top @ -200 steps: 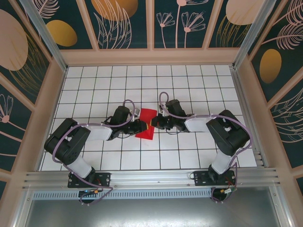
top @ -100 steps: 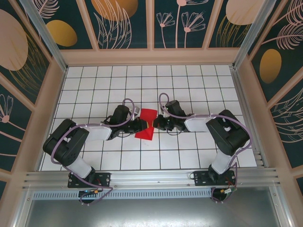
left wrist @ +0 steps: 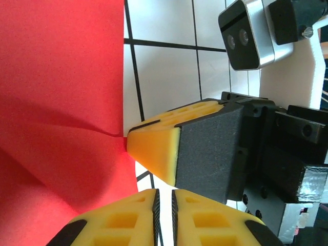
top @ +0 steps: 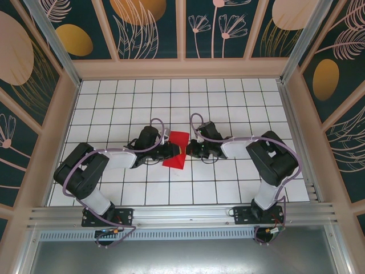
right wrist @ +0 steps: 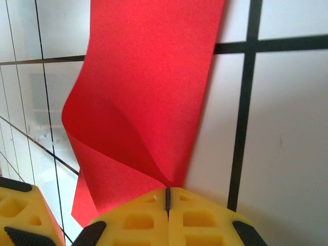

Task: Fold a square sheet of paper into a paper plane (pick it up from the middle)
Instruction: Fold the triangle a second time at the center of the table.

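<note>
The square sheet of paper (top: pixel 179 140) is bright red and lies folded into a narrower strip at the middle of the grid table. My right gripper (top: pixel 187 149) is at its right edge. In the right wrist view the right gripper (right wrist: pixel 167 197) is shut on that edge, and the paper (right wrist: pixel 154 77) curls up off the table there. My left gripper (top: pixel 173 152) is at the strip's left side. Seen from the left wrist, the left gripper (left wrist: pixel 164 197) is open by a narrow slit with only white table in the gap. The paper (left wrist: pixel 61 77) runs under its left finger.
The white grid table (top: pixel 228 103) is walled by a wooden frame with patterned panels. The two grippers nearly touch across the strip: the right gripper's yellow fingers (left wrist: pixel 156 148) sit a little lower than the left gripper's own. The right wrist camera (left wrist: pixel 246 33) is close by.
The right gripper has moved slightly lower over the paper. The paper has stayed in place, and the right gripper keeps its hold.
</note>
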Controlling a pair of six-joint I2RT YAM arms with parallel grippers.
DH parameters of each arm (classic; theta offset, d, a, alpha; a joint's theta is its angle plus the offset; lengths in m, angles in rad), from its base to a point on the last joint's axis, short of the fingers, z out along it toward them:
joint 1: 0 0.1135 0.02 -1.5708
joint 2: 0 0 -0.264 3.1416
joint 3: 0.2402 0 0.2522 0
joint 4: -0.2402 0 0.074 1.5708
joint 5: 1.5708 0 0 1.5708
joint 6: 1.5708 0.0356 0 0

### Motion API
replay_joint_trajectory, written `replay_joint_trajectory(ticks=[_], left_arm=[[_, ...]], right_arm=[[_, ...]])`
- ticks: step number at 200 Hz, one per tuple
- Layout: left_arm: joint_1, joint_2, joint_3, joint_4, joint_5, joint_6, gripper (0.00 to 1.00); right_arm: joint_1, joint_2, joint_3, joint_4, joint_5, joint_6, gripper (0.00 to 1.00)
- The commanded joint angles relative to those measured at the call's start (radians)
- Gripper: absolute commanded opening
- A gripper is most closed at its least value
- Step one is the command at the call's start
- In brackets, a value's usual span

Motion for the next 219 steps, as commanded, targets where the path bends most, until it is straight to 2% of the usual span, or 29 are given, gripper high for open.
replay_joint_trajectory(ticks=[1,219], left_arm=[[-0.007,0.001,0.027,-0.013,-0.022,-0.005,0.18],[-0.014,0.078,0.040,-0.024,-0.032,-0.003,0.15]], right_arm=[[-0.004,0.025,0.049,-0.029,0.020,-0.040,0.03],[0.006,0.046,0.064,-0.054,0.009,-0.051,0.03]])
